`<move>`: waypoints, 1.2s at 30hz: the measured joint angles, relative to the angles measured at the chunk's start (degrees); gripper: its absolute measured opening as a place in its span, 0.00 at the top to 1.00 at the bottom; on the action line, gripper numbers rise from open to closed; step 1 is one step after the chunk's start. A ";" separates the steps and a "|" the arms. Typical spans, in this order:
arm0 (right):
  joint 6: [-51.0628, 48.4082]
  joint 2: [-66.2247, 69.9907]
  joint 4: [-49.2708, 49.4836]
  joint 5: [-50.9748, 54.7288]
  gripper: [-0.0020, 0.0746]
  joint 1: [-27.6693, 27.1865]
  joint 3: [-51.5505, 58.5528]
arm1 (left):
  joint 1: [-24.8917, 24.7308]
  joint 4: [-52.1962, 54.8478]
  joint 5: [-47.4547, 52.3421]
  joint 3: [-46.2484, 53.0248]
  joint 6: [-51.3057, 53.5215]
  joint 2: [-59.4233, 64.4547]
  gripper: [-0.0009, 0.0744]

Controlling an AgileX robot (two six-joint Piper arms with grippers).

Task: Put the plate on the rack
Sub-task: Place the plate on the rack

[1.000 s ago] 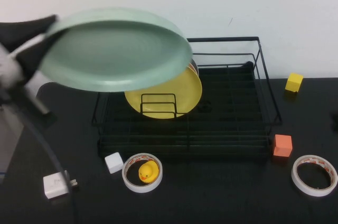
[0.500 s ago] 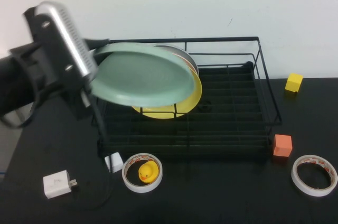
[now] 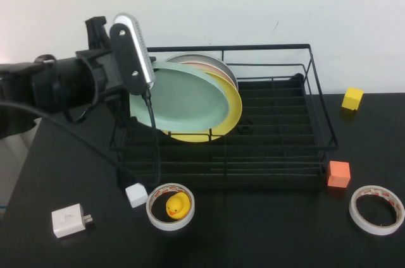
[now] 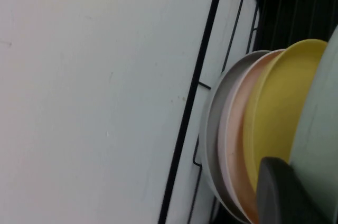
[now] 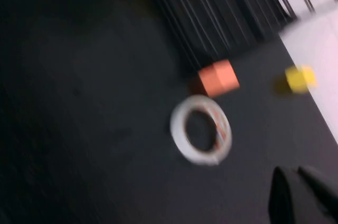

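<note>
The pale mint-green plate [image 3: 186, 100] is held tilted by my left gripper at the left part of the black wire rack [image 3: 318, 100], in front of a yellow plate [image 3: 231, 116]. Pink and grey plates [image 3: 204, 60] stand behind the yellow one. My left gripper [image 3: 135, 98] is at the plate's left rim, mostly hidden behind its wrist camera. In the left wrist view a dark finger [image 4: 282, 192] lies against the mint plate [image 4: 321, 129], between it and the yellow plate [image 4: 280, 108]. My right gripper [image 5: 302, 195] is out of the high view; it hangs shut and empty over the table right of the rack.
In front of the rack lie a white cube [image 3: 136, 194], a tape roll with a yellow duck [image 3: 178, 205] inside, and a white plug [image 3: 68, 220]. To the right are an orange cube [image 3: 338, 174], a yellow cube [image 3: 352, 98] and another tape roll [image 3: 376, 209].
My left arm has swung down and right, bringing the mint plate from high above the rack down to it, in front of the yellow plate.
</note>
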 joint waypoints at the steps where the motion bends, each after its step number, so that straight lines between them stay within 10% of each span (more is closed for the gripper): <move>1: 1.87 -0.96 -2.42 0.29 0.98 0.00 1.03 | -0.08 0.00 0.02 -0.62 0.45 0.66 0.94; 36: 14.61 -6.63 -12.64 1.05 0.98 0.00 2.05 | -0.23 -0.45 1.46 -8.09 2.66 9.24 0.94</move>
